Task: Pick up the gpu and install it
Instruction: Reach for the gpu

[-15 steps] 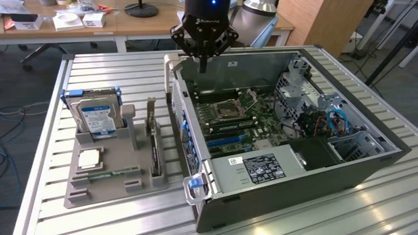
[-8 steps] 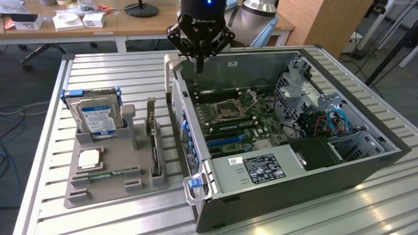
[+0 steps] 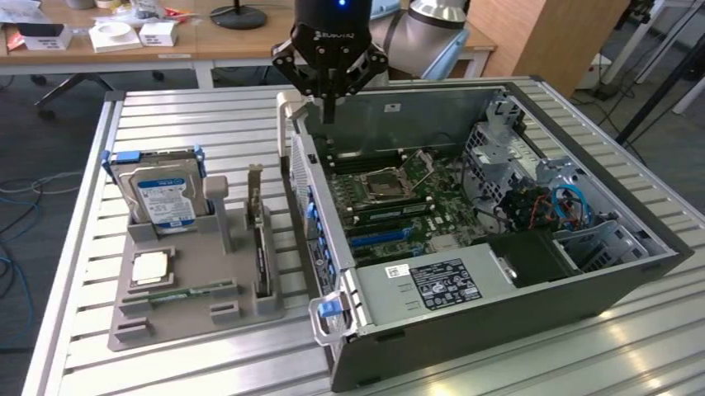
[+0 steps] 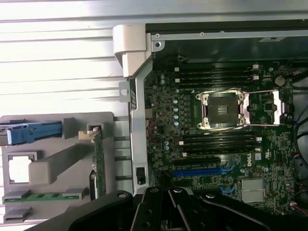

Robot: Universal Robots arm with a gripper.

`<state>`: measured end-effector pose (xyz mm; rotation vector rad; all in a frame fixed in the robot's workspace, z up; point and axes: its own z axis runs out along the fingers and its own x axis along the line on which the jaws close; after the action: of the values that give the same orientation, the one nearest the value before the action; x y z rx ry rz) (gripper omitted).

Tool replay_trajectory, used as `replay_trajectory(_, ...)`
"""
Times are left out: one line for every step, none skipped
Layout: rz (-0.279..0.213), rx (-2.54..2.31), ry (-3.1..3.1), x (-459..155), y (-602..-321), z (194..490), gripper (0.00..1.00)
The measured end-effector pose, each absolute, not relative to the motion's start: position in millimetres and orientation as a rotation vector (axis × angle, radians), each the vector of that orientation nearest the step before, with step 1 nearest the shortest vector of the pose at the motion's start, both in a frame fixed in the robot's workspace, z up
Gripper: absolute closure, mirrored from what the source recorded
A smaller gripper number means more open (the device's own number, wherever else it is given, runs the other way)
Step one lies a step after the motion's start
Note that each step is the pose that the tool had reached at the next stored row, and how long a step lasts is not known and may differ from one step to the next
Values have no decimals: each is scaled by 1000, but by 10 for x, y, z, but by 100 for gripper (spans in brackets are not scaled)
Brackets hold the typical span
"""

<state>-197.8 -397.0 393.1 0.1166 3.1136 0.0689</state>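
Observation:
The gpu (image 3: 259, 239) stands on edge in a slot of the grey holder tray (image 3: 187, 318), its pale bracket end pointing away from the table's front. The wrist view looks down on the gpu (image 4: 98, 161) edge-on beside the case wall. My gripper (image 3: 327, 109) hangs above the rear corner of the open computer case (image 3: 617, 272), well apart from the gpu. Its fingers are shut with nothing between them. The gripper (image 4: 168, 204) also shows in the wrist view, over the motherboard (image 4: 216, 110) and close to the blue slot (image 4: 199, 171).
The tray also holds a silver hard drive (image 3: 163, 198) in a blue frame, a processor chip (image 3: 150, 266) and a green memory stick (image 3: 182, 291). The case sits on a slatted metal table (image 3: 187, 115). A power supply (image 3: 435, 285) and cables (image 3: 551, 206) fill the case's near and right parts.

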Motion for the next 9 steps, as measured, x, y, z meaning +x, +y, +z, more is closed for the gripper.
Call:
replay_trajectory(69, 117, 3114, -1991, -3970, 3930, 90)
replay_trajectory(69, 117, 3114, -2005, -3970, 3931, 90)
replay_trajectory(69, 117, 3114, -2018, -3969, 3931, 90)
replay_trajectory(69, 116, 3114, -2030, -3969, 3931, 90)
replay_trajectory(69, 117, 3114, -2044, -3969, 3930, 90)
replay_trajectory(69, 117, 3114, -2057, -3968, 3930, 90)
replay_trajectory(69, 117, 3114, -2072, -3968, 3930, 90)
replay_trajectory(69, 117, 3114, -2087, -3968, 3930, 90)
replay_trajectory(69, 117, 3114, -2102, -3967, 3930, 90)
